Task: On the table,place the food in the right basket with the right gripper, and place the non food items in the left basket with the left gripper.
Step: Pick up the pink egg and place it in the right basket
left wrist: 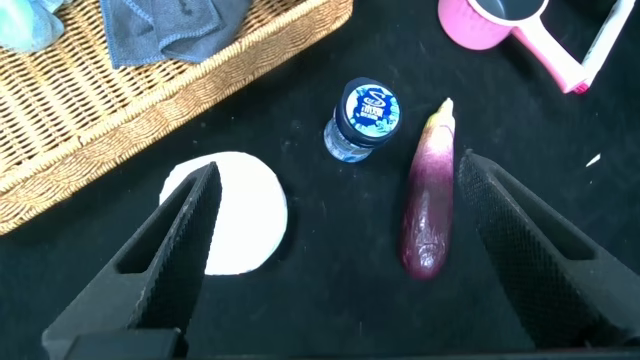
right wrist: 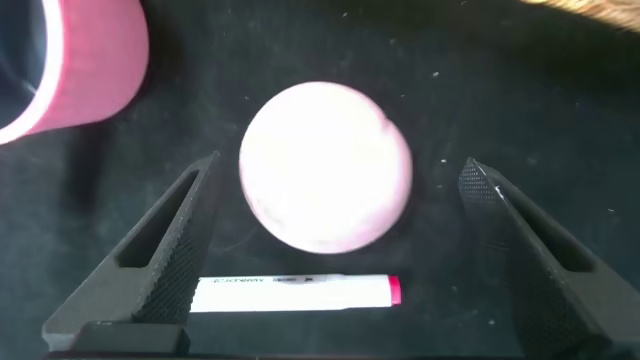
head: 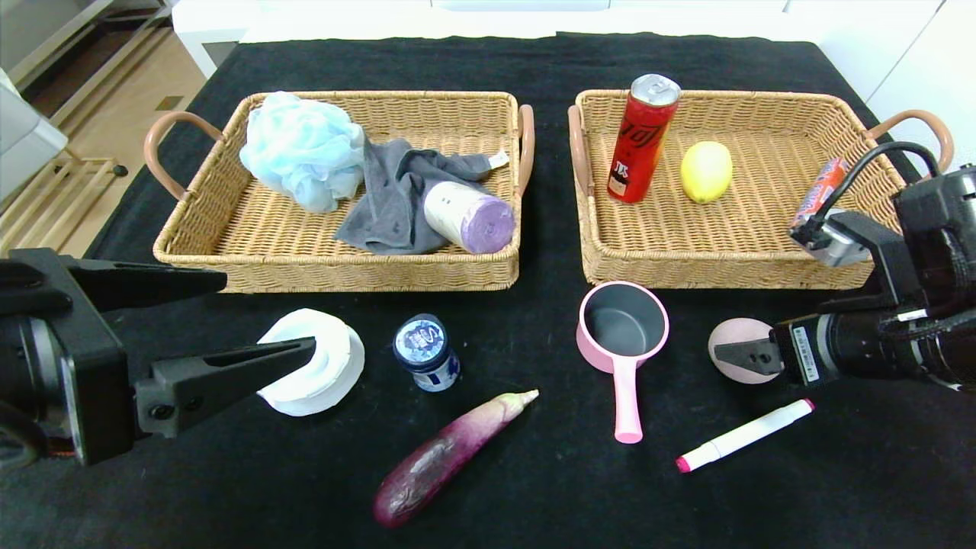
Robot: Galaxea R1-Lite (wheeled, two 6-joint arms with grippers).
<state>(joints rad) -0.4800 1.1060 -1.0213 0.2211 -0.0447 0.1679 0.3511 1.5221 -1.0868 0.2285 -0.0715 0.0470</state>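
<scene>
On the black table lie a white tape roll (head: 313,360), a blue-lidded jar (head: 425,352), a purple eggplant (head: 446,456), a pink pot (head: 622,329), a pink round item (head: 736,343) and a white marker with a pink cap (head: 743,435). My left gripper (head: 267,314) is open and empty, high above the table at the front left, with one finger over the tape roll (left wrist: 235,215); the jar (left wrist: 362,120) and eggplant (left wrist: 430,200) lie between its fingers. My right gripper (head: 755,296) is open and empty above the pink round item (right wrist: 325,165), with the marker (right wrist: 295,293) closer to the wrist.
The left basket (head: 229,263) holds a blue bath sponge (head: 301,149), a grey cloth (head: 393,198) and a purple-ended roll (head: 469,217). The right basket (head: 686,271) holds a red can (head: 642,139), a lemon (head: 705,171) and a wrapped snack (head: 820,191).
</scene>
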